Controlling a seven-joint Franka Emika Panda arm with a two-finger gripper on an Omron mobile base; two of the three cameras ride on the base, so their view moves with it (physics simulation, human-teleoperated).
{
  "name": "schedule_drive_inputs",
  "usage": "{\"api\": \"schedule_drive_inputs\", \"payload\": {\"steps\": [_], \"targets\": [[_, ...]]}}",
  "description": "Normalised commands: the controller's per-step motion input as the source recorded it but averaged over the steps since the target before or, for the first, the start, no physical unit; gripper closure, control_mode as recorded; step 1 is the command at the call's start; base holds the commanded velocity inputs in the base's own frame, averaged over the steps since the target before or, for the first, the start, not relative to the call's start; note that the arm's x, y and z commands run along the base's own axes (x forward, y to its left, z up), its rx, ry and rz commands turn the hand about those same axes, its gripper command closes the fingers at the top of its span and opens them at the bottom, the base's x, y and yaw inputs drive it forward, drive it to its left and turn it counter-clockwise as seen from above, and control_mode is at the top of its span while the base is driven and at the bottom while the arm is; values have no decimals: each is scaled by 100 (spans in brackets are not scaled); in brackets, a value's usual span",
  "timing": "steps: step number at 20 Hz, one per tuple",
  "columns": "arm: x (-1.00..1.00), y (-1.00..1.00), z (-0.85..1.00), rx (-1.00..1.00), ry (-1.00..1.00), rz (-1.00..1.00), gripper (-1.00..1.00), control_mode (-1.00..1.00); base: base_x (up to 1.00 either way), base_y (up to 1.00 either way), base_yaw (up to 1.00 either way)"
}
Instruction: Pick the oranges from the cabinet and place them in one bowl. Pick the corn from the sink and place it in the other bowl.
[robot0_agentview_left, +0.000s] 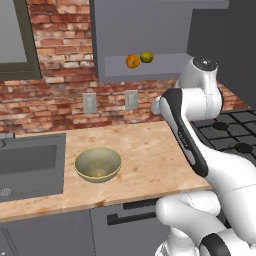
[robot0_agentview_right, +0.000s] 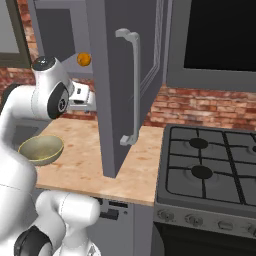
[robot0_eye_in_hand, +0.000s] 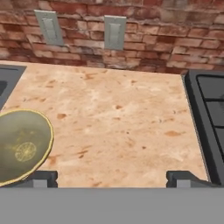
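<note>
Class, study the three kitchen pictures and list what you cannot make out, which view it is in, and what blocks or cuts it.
- Sink, left base view: the picture's left edge cuts it off; any corn inside cannot be seen.
- Cabinet, right base view: its open door hides the shelf; one orange peeks past it.
- Bowl, hand view: cut by the left edge.
- Claw, hand view: just the tips of its open fingers rise at the bottom.

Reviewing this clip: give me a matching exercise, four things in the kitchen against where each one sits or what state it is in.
Things:
1. oranges
2. bowl
3. gripper
4. sink

Places or states:
A. recessed at the counter's left end
B. open, holding nothing
C. on the cabinet shelf
D. on the wooden counter, empty

Pairs: 1-C, 2-D, 3-B, 4-A
</note>
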Motion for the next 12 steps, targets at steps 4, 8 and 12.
{"api": "schedule_drive_inputs", "payload": {"steps": [4,8,12], "targets": [[-46,0,22,0,-15,0,-100,-100,0,0,0],[-8,0,45,0,-4,0,-100,-100,0,0,0],[0,0,39,1,-1,0,-100,-100,0,0,0]]}}
